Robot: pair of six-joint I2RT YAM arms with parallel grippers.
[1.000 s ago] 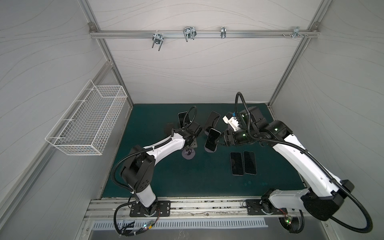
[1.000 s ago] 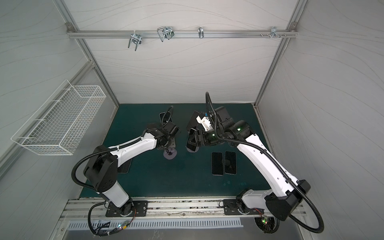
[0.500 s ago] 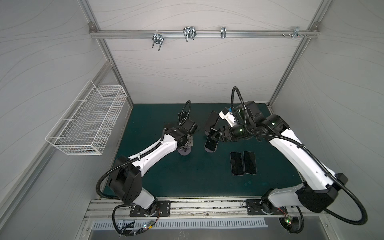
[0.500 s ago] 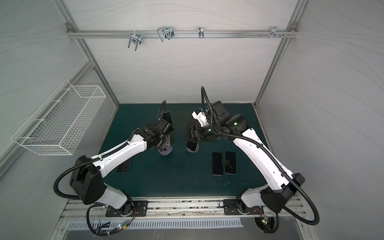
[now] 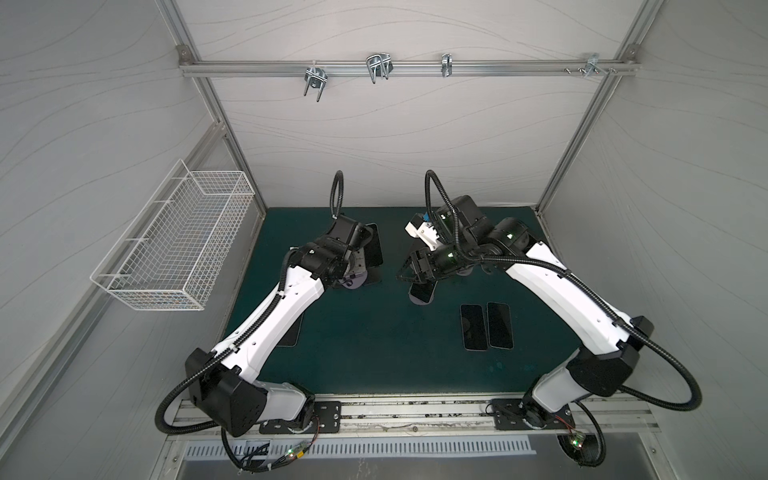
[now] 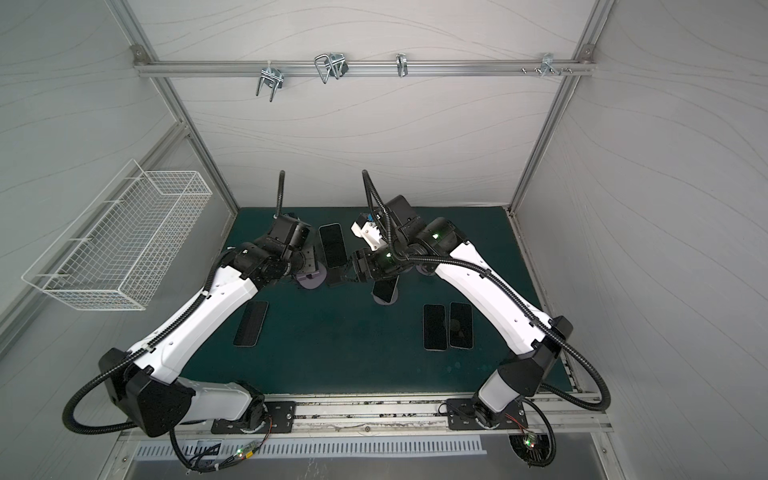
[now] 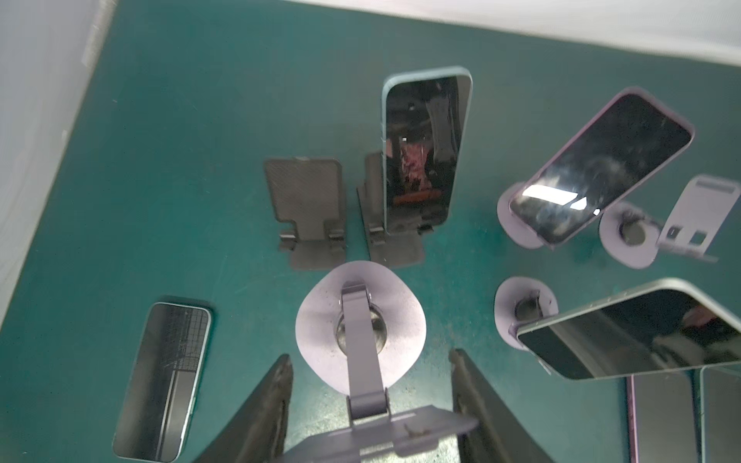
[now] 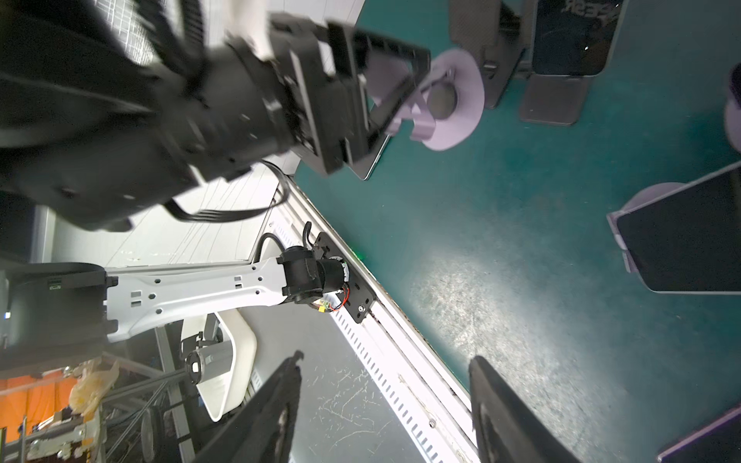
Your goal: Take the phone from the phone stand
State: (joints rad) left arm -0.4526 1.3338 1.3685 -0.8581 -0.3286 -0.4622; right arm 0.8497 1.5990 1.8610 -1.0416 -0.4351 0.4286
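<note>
In both top views we see the right gripper (image 5: pixel 406 272) close over the phone (image 5: pixel 422 293), which leans in its lilac phone stand (image 5: pixel 419 302) mid-way across the green mat (image 5: pixel 374 365); two loose phones (image 5: pixel 486 326) lie nearer the right edge. In the left wrist view the left gripper (image 7: pixel 369 354) clamps an empty lilac stand (image 7: pixel 316 320), with black stands (image 7: pixel 308 200) nearby. In the right wrist view the right gripper's fingers (image 8: pixel 272 413) stand apart, empty.

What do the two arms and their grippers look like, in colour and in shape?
Both the left arm and the right arm have white links, black joints and a black ribbed cable hose along them. Small green lights glow on the right arm. The left gripper and right gripper have black, tapering fingers.
</note>
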